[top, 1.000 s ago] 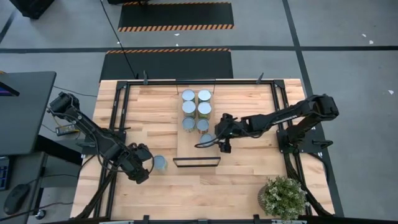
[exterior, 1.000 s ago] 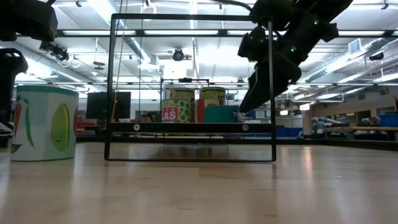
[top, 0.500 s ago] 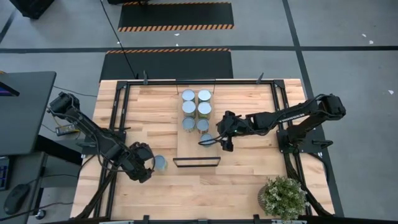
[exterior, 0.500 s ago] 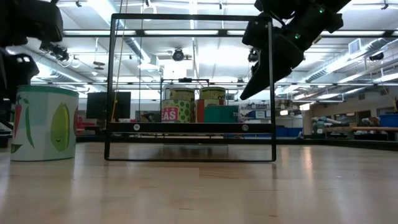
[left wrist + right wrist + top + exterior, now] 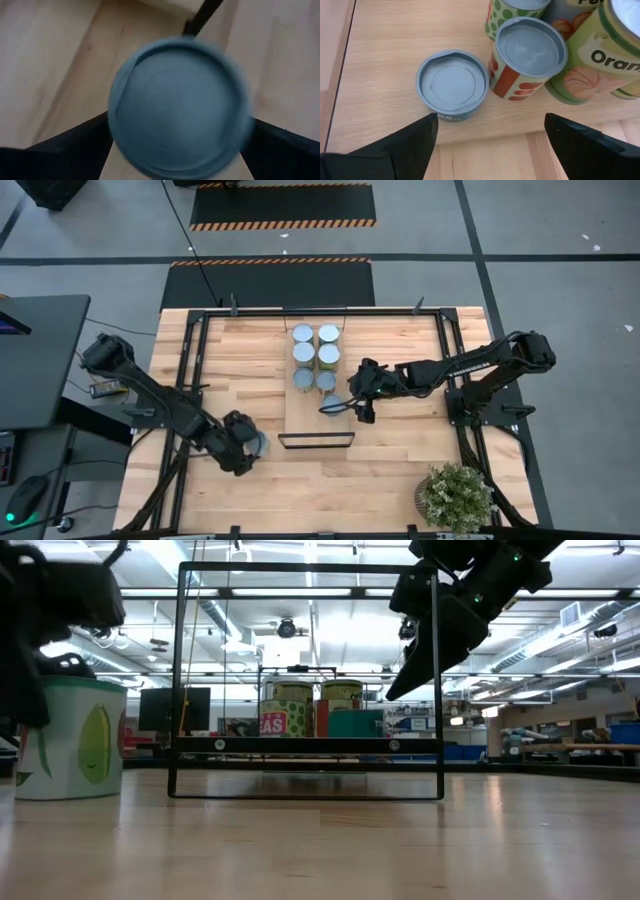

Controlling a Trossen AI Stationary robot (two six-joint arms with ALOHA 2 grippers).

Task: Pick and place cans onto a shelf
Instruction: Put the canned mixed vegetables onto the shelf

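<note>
Straddling a lone can point(image 5: 257, 444) on the tabletop point(image 5: 400, 460) beside the shelf point(image 5: 300, 415), left gripper point(image 5: 243, 448) jaws spread around it, right gripper point(image 5: 358, 405) open above shelf edge, seven cans point(image 5: 316, 358) grouped farther back.

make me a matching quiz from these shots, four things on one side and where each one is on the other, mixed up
Things:
1. left end effector
2. right end effector
3. potted plant
4. short flat can

Places:
A. near right corner of the table
B. on the shelf, beside a taller red-striped can
C. above the shelf's right edge
D. around the lone can off the shelf

Pairs: 1-D, 2-C, 3-A, 4-B
</note>
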